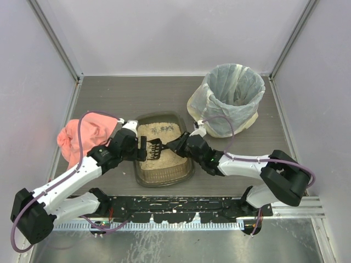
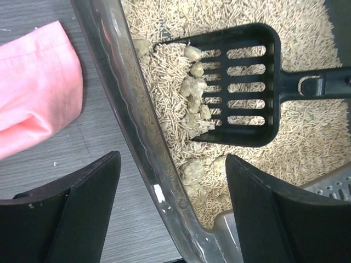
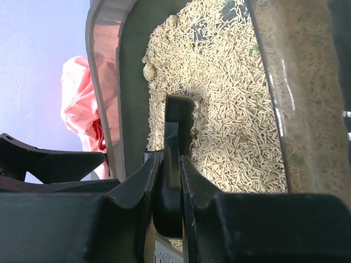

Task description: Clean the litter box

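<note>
Centrally on the grey bench [image 1: 126, 98], just ahead of the two arm bases, the litter box [image 1: 164, 176] is set lengthwise and is filled with tan pellets [image 2: 307, 148]. A black slotted scoop [image 1: 154, 148] is held inside it. The scoop's handle is clamped between the closed fingers of the right gripper [image 1: 176, 145], which is positioned over the box's right rim. The blade is placed toward the left side of the box, and several pale clumps [image 2: 193, 90] are carried on its slots along with loose pellets. More clumps are seen in the litter beside the blade, close to the left wall.

The left gripper [image 1: 140, 148] is held wide open with nothing in its grasp. From its wrist camera, its fingers [image 2: 82, 203] are seen spread to either side of the box's left wall, one over the bench outside and one over the litter inside. Neither is seen to touch the wall. The two grippers are brought close together across the box, with the scoop blade between them.

A pink cloth [image 1: 85, 137] is bunched on the bench just beside the box's left side, partly covered by the left arm. A round bin [image 1: 219, 118] lined with a pale bag [image 1: 233, 76] is stood at the far right of the bench, beyond the right arm. It is near the box's far right corner but apart from it.
</note>
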You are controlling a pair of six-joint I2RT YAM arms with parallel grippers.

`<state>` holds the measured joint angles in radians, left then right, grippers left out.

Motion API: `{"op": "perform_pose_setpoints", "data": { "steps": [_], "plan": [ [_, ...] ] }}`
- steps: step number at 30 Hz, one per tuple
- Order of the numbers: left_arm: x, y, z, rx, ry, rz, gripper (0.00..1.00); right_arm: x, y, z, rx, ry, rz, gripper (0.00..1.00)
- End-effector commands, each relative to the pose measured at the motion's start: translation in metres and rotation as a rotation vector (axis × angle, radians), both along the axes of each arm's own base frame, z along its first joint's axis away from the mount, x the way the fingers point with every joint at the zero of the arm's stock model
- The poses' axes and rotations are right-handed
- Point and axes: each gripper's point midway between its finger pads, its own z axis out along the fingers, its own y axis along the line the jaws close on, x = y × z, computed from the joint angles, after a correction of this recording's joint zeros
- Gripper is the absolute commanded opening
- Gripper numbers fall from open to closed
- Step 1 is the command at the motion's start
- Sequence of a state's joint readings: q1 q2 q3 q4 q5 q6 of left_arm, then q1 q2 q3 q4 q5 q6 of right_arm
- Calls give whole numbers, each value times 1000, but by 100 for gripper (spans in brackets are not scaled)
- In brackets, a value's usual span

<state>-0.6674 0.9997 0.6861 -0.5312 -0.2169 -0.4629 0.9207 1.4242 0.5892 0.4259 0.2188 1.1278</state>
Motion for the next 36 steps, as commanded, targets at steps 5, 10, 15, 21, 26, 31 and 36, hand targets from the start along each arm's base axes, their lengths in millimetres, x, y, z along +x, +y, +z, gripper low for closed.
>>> {"op": "perform_pose_setpoints", "data": {
  "steps": [5,10,15,21,26,31,36],
  "plan": [
    [12,2,60,-75,-142,46,85,3,-21,46,156,-85,-116,1],
    [10,14,81,-75,-197,73,93,1,-38,54,213,-101,-137,1],
    [8,24,97,-78,-245,99,99,1,-54,69,289,-130,-124,1],
    [4,25,114,-109,-276,94,99,-4,-70,87,392,-158,-58,1],
    [2,30,124,-111,-298,103,98,-6,-92,92,489,-171,-78,1],
    [1,31,125,-118,-306,105,98,-11,-78,96,524,-164,12,1],
    [-1,33,128,-115,-305,106,98,0,-98,81,557,-121,-89,1]
  ]
}}
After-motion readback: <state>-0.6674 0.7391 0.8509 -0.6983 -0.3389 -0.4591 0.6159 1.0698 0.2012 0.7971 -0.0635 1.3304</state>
